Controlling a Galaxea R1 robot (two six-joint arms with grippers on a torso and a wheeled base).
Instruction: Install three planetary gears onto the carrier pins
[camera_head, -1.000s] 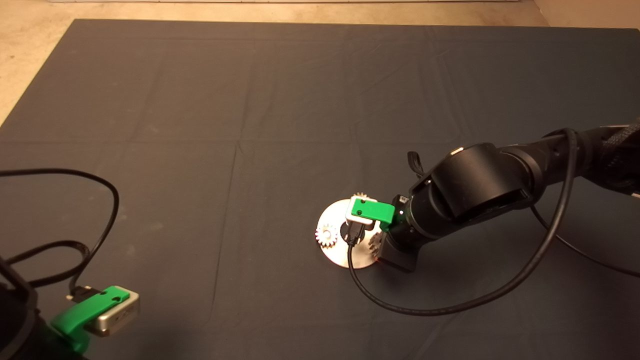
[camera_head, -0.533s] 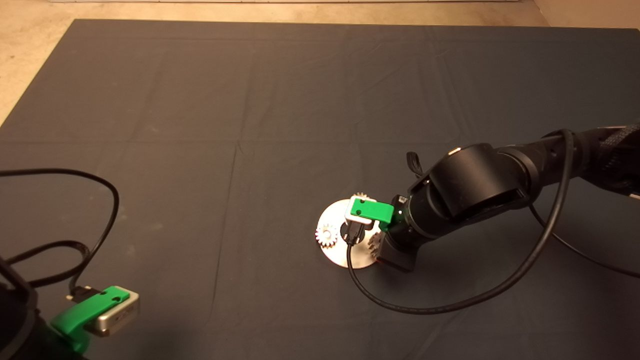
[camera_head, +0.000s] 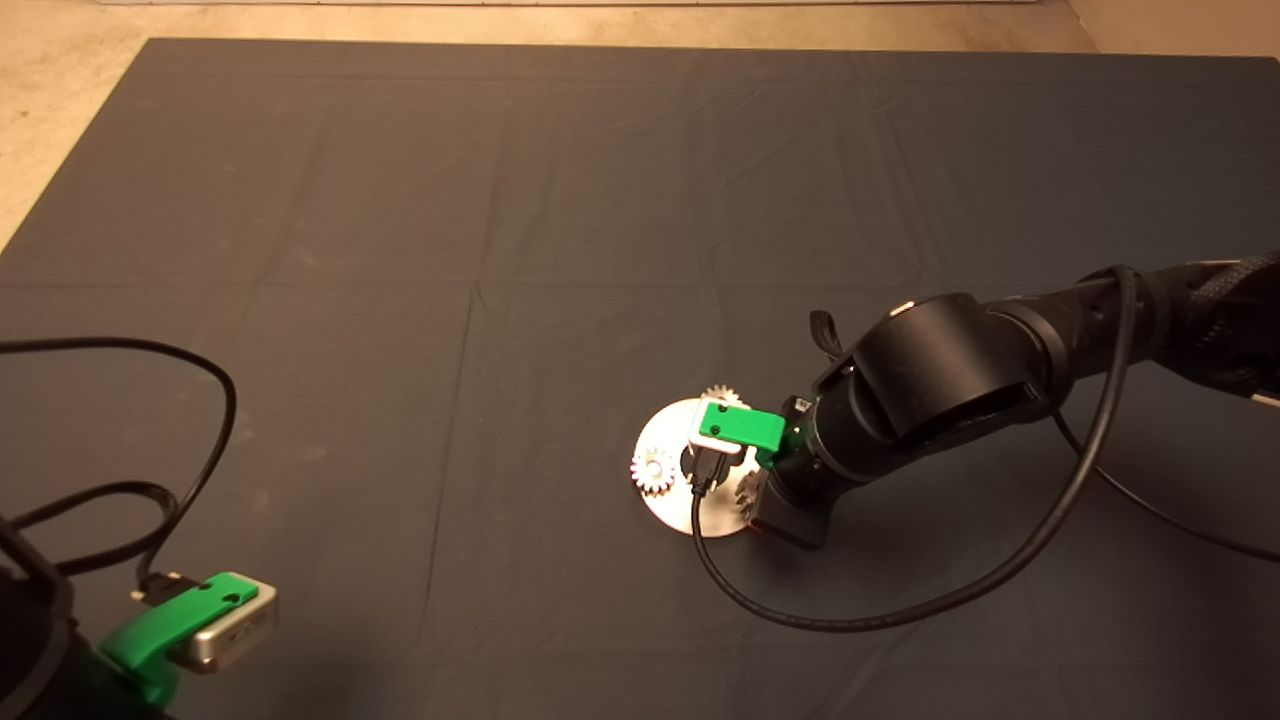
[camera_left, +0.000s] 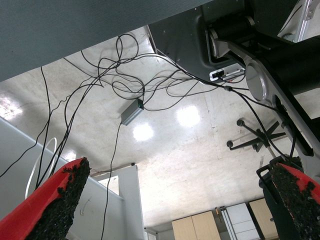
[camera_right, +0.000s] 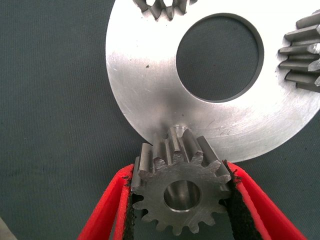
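The shiny round disc (camera_head: 672, 505) (camera_right: 150, 90) with a large central hole lies on the dark mat. One planetary gear (camera_head: 654, 470) (camera_right: 302, 55) sits at its left rim and another (camera_head: 720, 396) (camera_right: 160, 6) at its far rim. My right gripper (camera_head: 758, 500) (camera_right: 177, 200) is shut on the third gear (camera_head: 746, 490) (camera_right: 177, 192), bore upright, at the disc's right rim. The red fingers (camera_right: 107, 215) press the gear from both sides. A carrier pin shows just behind the held gear. My left gripper (camera_head: 185, 625) (camera_left: 175, 210) is parked open at the lower left.
A black cable (camera_head: 900, 610) loops from the right wrist over the mat in front of the disc. Another cable (camera_head: 200, 400) curls at the left. The left wrist view shows floor cables (camera_left: 135, 90) and a chair base (camera_left: 260, 135) beyond the mat's edge.
My right arm has barely moved, with the gear still in its grip. The far gear shows a little more. The left arm has not moved.
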